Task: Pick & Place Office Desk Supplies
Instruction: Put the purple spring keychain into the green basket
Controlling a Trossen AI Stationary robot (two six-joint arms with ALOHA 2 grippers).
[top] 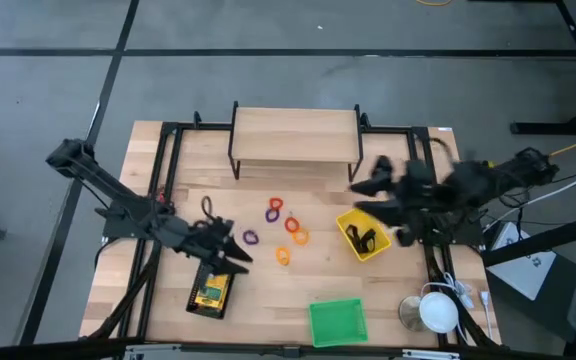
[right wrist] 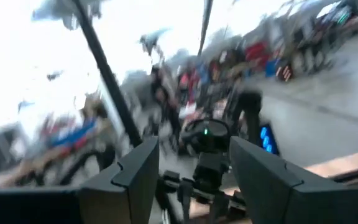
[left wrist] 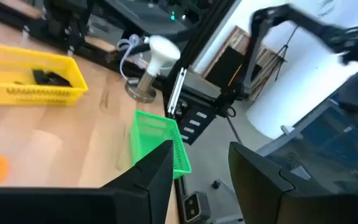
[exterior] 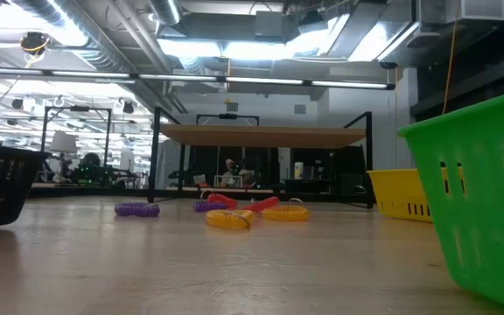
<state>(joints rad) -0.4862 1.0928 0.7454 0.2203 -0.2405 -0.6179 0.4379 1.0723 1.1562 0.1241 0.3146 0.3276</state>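
One black mesh tray [top: 211,293] holding one yellow printed box [top: 211,291]; six loose rings [top: 286,228] (two purple, two red, two orange/yellow) right of the tray; one yellow bin [top: 362,235] further right with black clips [top: 363,240] inside; one green bin [top: 337,322] down-right of the tray. Wooden table [top: 168,290] with a raised wooden shelf [top: 295,140] at the back; grey floor, workshop room behind. Left gripper [top: 236,254] just above the tray's top edge, jaws parted and empty, rings just to its right. Right gripper [top: 366,188] above-left of the yellow bin, motion-blurred, jaws apart, holding nothing visible.
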